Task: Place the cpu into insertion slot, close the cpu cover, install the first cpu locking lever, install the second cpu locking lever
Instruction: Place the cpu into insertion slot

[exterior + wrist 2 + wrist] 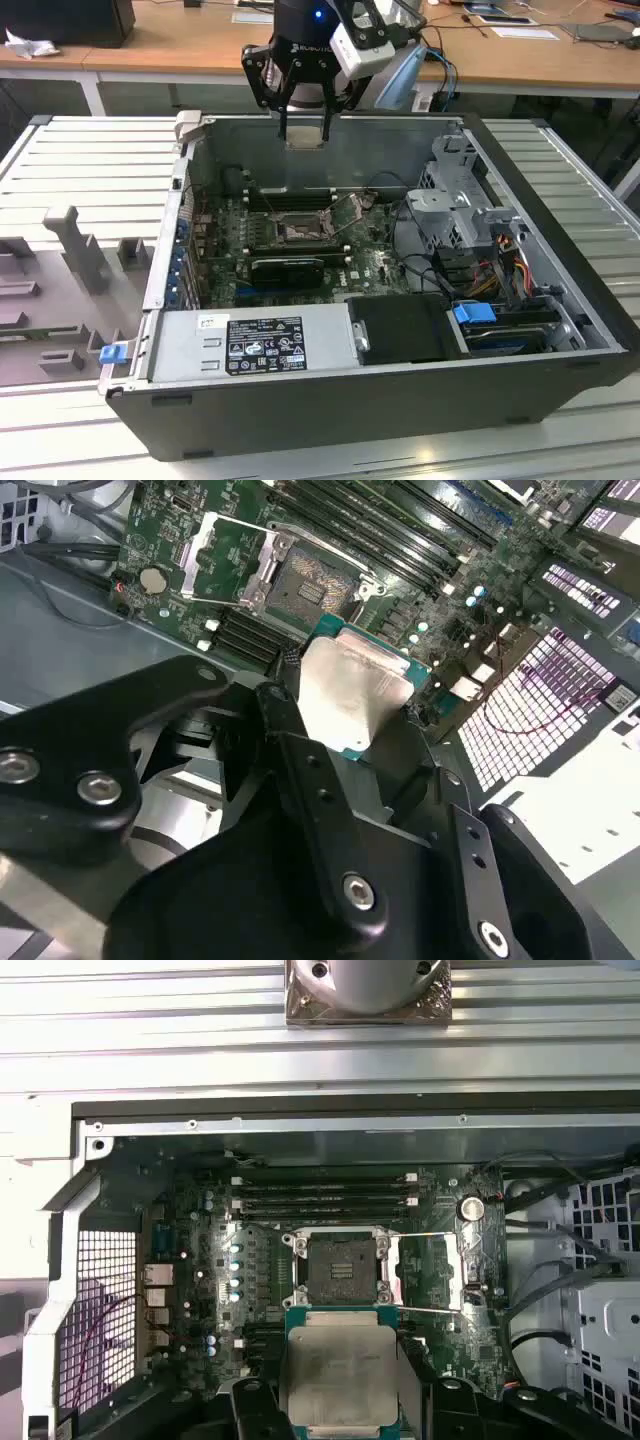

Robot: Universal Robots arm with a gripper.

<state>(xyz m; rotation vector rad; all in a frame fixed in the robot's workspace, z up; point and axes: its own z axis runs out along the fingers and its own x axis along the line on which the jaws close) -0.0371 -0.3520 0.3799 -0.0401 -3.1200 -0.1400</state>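
Now gripping the cpu (337, 1380) in the end effector (304, 134) over the case (300, 412), 12 o'clock of the open insertion slot (298, 232) in the exterior view, cpu cover (392, 1272) flipped aside; probably best kept flat and squared to that slot.

The arm (305, 20) comes down from above with its wrist upright and the tool (304, 132) pointing straight down. Its two black fingers (300, 770) are clamped on opposite edges of the cpu (338, 1380), holding it level.
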